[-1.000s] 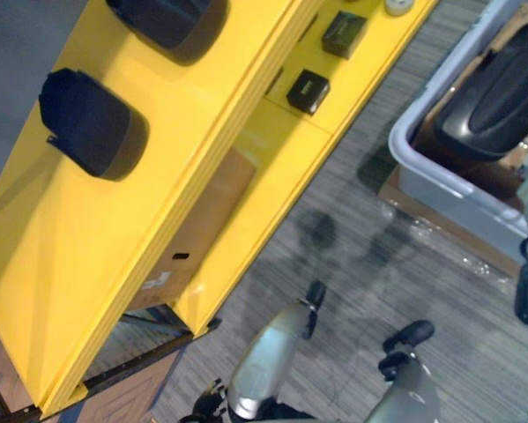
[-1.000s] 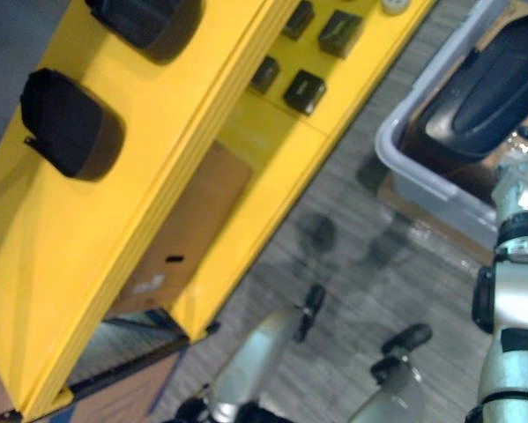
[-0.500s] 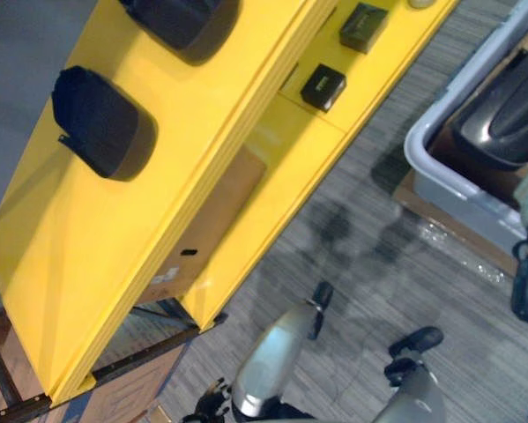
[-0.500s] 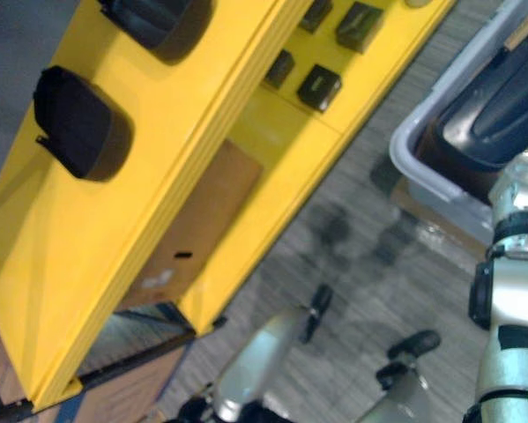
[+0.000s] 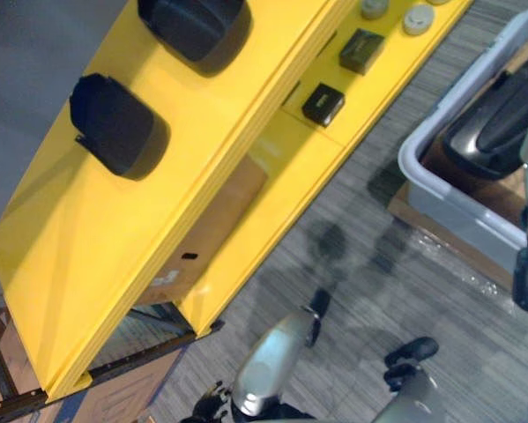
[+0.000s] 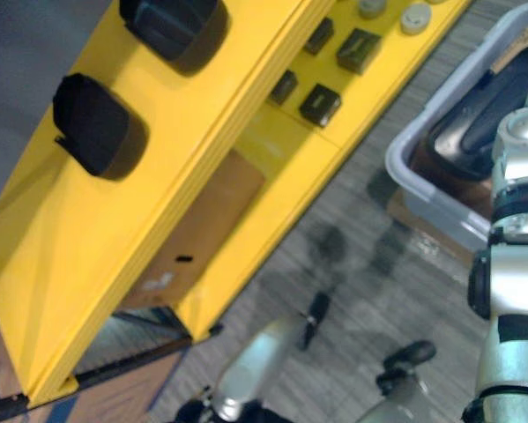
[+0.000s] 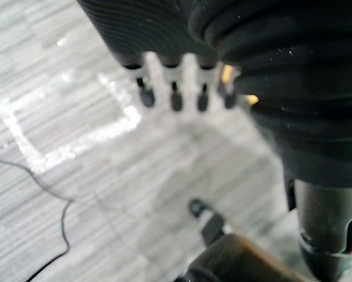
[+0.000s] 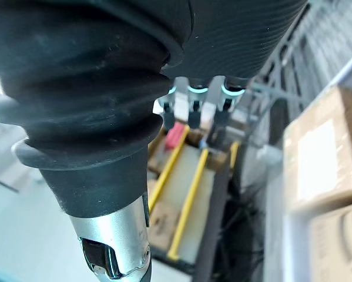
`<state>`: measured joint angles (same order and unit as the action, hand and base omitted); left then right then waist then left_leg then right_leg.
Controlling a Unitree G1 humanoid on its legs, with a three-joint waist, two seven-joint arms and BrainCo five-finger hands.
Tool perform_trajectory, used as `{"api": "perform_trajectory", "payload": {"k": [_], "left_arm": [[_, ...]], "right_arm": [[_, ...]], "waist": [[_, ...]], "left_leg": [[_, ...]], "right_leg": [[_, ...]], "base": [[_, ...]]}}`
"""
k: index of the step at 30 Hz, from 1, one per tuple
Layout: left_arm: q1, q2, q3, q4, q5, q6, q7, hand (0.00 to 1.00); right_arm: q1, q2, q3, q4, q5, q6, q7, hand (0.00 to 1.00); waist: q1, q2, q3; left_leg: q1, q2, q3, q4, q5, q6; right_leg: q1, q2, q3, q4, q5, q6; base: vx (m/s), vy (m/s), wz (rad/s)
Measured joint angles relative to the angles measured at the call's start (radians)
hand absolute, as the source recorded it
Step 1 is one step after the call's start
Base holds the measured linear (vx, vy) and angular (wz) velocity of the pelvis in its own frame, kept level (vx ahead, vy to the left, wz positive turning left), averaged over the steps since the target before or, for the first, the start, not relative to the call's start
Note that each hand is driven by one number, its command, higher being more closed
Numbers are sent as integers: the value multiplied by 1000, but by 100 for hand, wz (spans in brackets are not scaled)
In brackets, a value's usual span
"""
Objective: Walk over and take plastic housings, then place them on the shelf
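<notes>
Two black plastic housings [image 5: 114, 123] [image 5: 193, 22] lie on the top board of the yellow shelf [image 5: 87, 256], which runs diagonally across the eye views. Another black housing [image 5: 497, 123] lies in a grey bin [image 5: 440, 189] on the floor at the right. My left hand [image 7: 173, 88] hangs over the grey carpet with straight fingers and holds nothing. My right hand [image 8: 194, 106] is raised and points about level with open fingers, also holding nothing. My right arm comes up the right edge of the eye views beside the bin.
Small black boxes [image 5: 323, 104] [image 5: 362, 50] and round caps [image 5: 415, 18] lie on the lower yellow board. A cardboard box [image 5: 211, 229] stands under the shelf. White tape [image 7: 64, 147] marks the carpet. Racks with yellow beams and cardboard boxes [image 8: 322, 158] show past my right hand.
The whole picture has shifted a little, so the camera has moved. The housings on the shelf and in the bin keep their places.
</notes>
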<state>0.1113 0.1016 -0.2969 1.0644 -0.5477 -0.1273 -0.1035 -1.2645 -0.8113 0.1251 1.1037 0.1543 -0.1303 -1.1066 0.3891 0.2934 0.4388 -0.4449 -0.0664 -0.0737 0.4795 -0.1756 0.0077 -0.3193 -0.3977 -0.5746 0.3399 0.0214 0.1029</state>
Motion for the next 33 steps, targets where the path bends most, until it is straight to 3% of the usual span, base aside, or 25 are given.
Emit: {"api": "perform_trajectory", "payload": {"k": [5, 11, 16, 26, 27, 33], "left_arm": [[1, 9, 1, -11, 0, -4, -35, 0], [1, 9, 0, -10, 0, -7, -38, 0], [1, 9, 0, -9, 0, -10, -48, 0], [1, 10, -6, -5, 0, -16, -65, 0], [1, 10, -7, -5, -1, -15, -65, 0], [1, 11, -23, -3, -2, -11, -65, 0]], "right_arm": [[1, 39, 12, 45, 118, 62, 169, 0], [21, 54, -18, 94, 183, 160, 282, 0], [48, 53, -36, 135, 217, 239, 285, 0], [77, 42, -57, 136, 236, 306, 246, 0], [81, 42, -57, 135, 239, 310, 247, 100], [87, 6, -54, 128, 242, 360, 312, 100]], "waist": [[-1, 0, 0], [4, 0, 0], [7, 0, 0], [9, 2, -1], [9, 2, -1], [10, 2, -1]], "left_leg": [[7, -5, 0, -10, 0, 0], [7, -13, -5, -15, 0, 0], [6, -22, -6, -14, 0, 1], [-19, -26, -22, 18, -11, 8], [-20, -26, -21, 19, -11, 8], [-30, -24, -20, 21, -11, 8]], "right_leg": [[2, -4, 0, 0, -3, 4], [2, -12, -3, 4, -13, 11], [2, -22, -5, 8, -17, 11], [2, -25, -25, 16, -20, 14], [1, -25, -25, 16, -20, 14], [-11, -25, -23, 16, -20, 14]], "base": [[0, 0, 0], [1, 6, 3], [0, 7, 2], [-19, 6, 4], [0, 0, 0], [-5, 2, 0]]}}
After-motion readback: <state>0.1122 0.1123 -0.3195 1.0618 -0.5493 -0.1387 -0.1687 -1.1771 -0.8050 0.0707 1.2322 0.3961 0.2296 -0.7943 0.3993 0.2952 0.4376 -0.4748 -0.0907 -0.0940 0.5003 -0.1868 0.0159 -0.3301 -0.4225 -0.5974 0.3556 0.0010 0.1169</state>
